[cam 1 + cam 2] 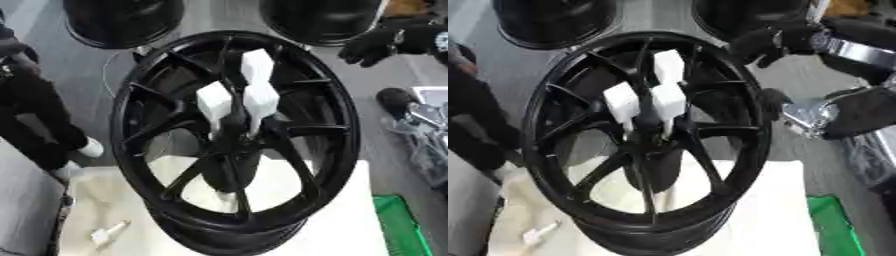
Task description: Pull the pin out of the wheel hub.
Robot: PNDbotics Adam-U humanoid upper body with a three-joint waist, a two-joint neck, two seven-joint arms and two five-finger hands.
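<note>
Wheel hub [236, 145] pins [214, 101], loose pin [107, 233] beside rim

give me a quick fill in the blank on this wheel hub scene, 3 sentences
1. The wheel hub is coloured ____.
2. ____ white pins stand in the centre of the wheel hub.
3. A loose white piece lies on the white surface near the picture's lower ____ corner.

Missing words: black; three; left
</note>
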